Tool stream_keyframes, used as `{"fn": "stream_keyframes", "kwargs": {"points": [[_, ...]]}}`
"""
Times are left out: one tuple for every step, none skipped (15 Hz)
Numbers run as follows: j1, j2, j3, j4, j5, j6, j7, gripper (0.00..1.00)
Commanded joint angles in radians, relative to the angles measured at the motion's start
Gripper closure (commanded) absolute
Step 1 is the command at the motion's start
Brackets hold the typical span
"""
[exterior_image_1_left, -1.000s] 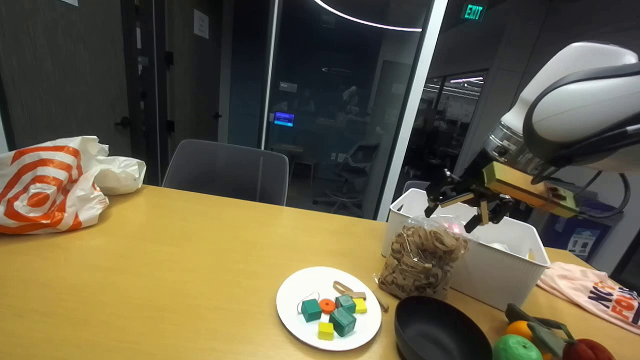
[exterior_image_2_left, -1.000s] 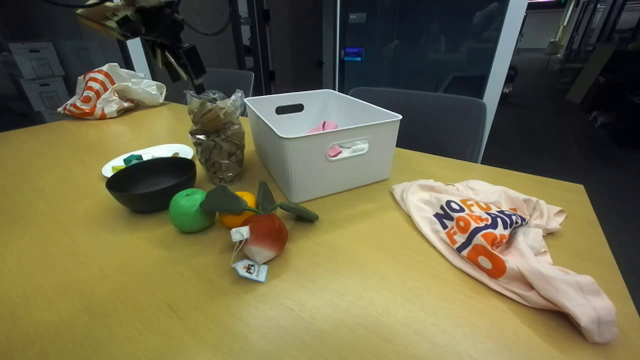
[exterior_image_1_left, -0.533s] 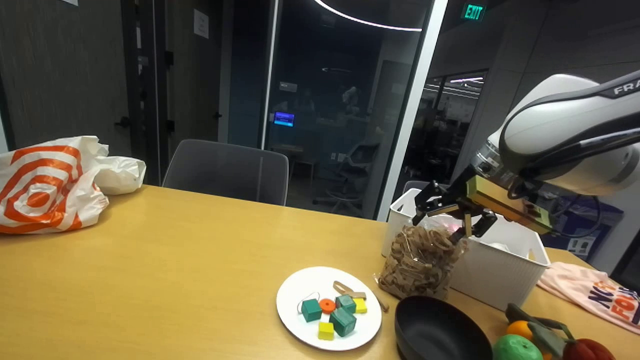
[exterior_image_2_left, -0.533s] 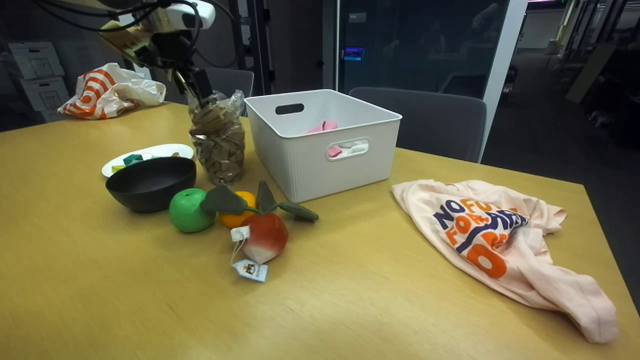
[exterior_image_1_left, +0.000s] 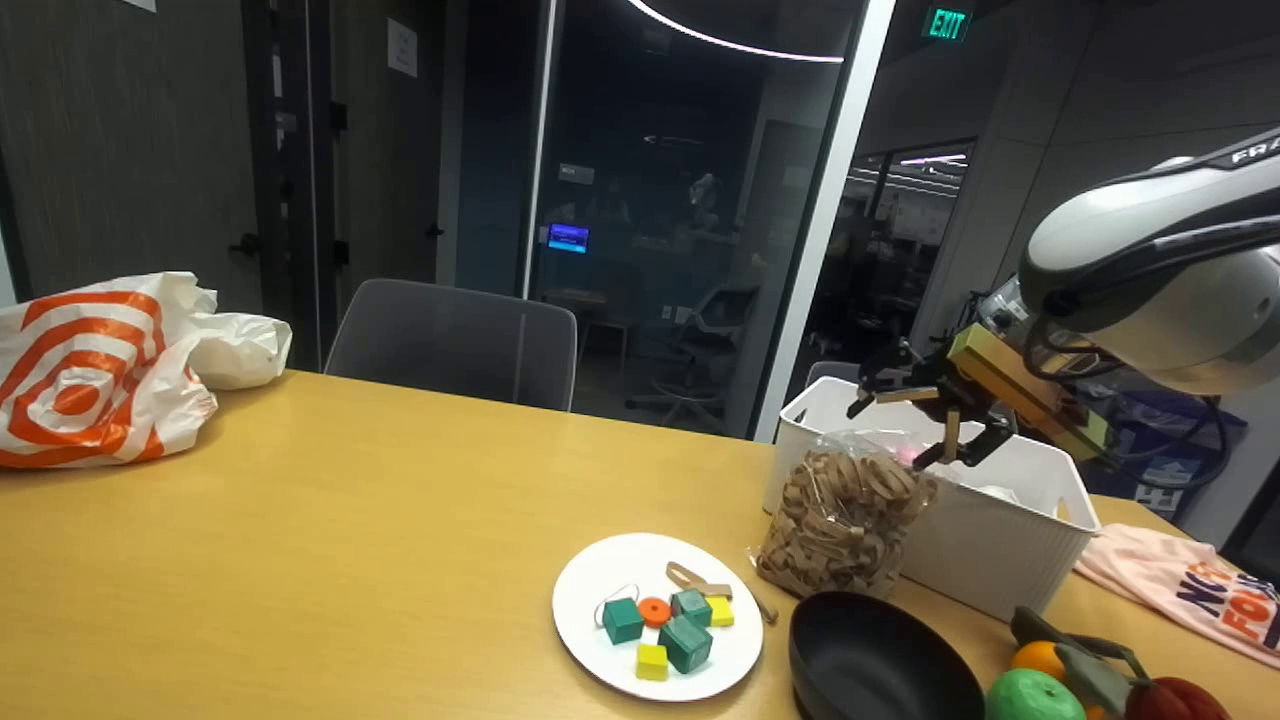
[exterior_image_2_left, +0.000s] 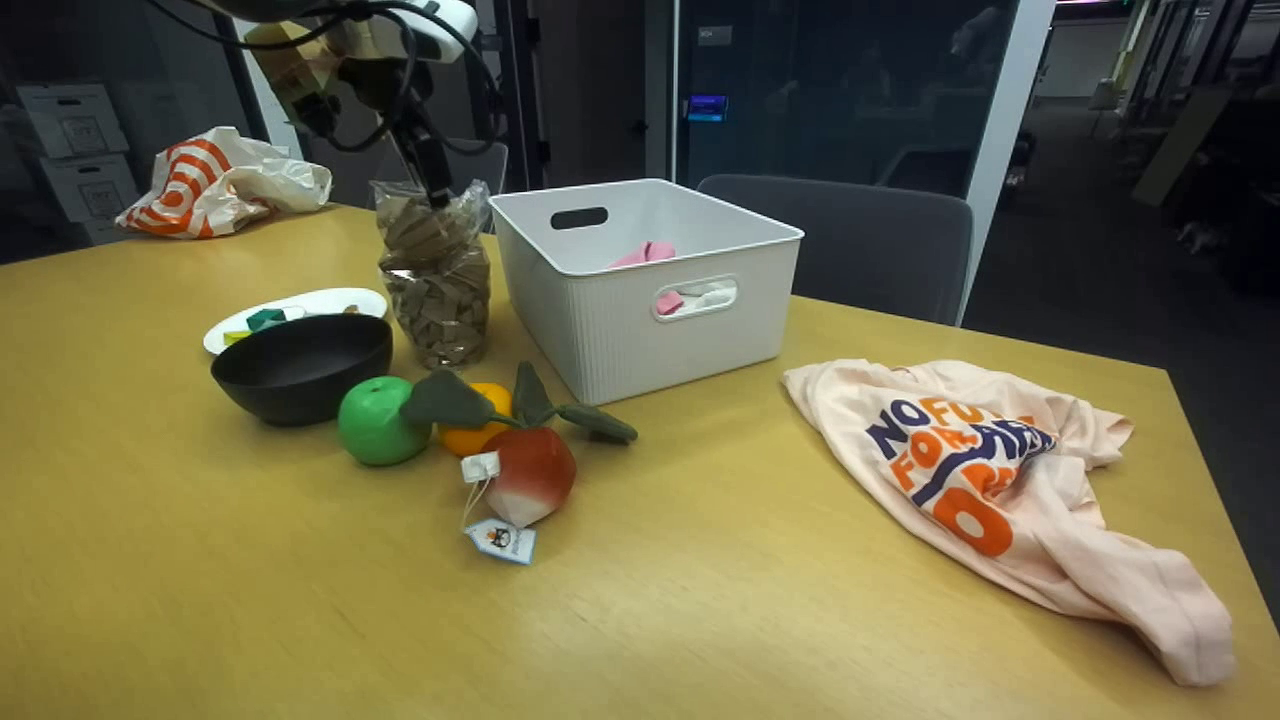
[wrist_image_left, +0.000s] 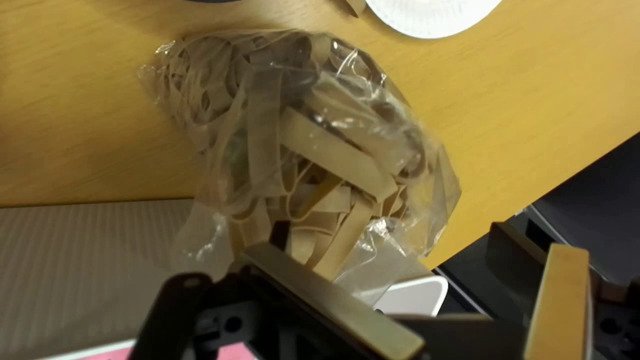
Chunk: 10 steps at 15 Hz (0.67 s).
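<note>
A clear plastic bag of tan, looped strips (exterior_image_1_left: 840, 520) stands upright on the table, against the white bin (exterior_image_1_left: 985, 545). My gripper (exterior_image_1_left: 888, 435) hangs above the bag's top on the bin side, tilted, with its fingers wide apart. In the wrist view, the bag (wrist_image_left: 300, 130) lies ahead of the gripper (wrist_image_left: 395, 240), and one finger overlaps its open, crinkled end. Whether that finger touches the plastic I cannot tell. Nothing is gripped between the pads (wrist_image_left: 560, 300). The bin (exterior_image_2_left: 680, 340) has a pink item (exterior_image_2_left: 648, 252) inside.
Near the bag are a black bowl (exterior_image_2_left: 300, 370) and a white plate (exterior_image_1_left: 590, 655) with coloured blocks. Beside the bowl lie a green apple (exterior_image_2_left: 385, 425), an orange fruit (exterior_image_2_left: 465, 440) and a red leafy vegetable (exterior_image_2_left: 540, 465). A pink shirt (exterior_image_2_left: 1090, 560) and a shopping bag (exterior_image_1_left: 100, 370) lie farther off.
The gripper came down to the bag's top, then rose slightly and shifted toward the bin, its fingers staying apart. The bag and the other objects have not visibly moved.
</note>
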<state>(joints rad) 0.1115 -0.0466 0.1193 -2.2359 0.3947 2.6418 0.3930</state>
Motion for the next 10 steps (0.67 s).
{"fn": "stream_keyframes", "kwargs": {"points": [[-0.004, -0.025, -0.013, -0.022, 0.083, 0.028, 0.009, 0.0], [-0.005, -0.024, -0.016, -0.026, 0.097, 0.029, 0.008, 0.0], [-0.004, -0.024, -0.017, -0.029, 0.105, 0.027, 0.001, 0.0], [-0.003, -0.025, -0.017, -0.031, 0.11, 0.022, -0.008, 0.0], [-0.001, -0.027, -0.016, -0.033, 0.11, 0.02, -0.011, 0.0], [-0.001, -0.027, -0.013, -0.037, 0.095, 0.025, 0.0, 0.0], [-0.002, -0.028, -0.012, -0.039, 0.08, 0.025, 0.009, 0.0], [-0.005, -0.027, -0.011, -0.044, 0.058, 0.024, 0.038, 0.0], [-0.006, -0.026, -0.01, -0.047, 0.044, 0.019, 0.053, 0.0], [-0.009, -0.025, -0.01, -0.052, 0.02, 0.016, 0.085, 0.0]]}}
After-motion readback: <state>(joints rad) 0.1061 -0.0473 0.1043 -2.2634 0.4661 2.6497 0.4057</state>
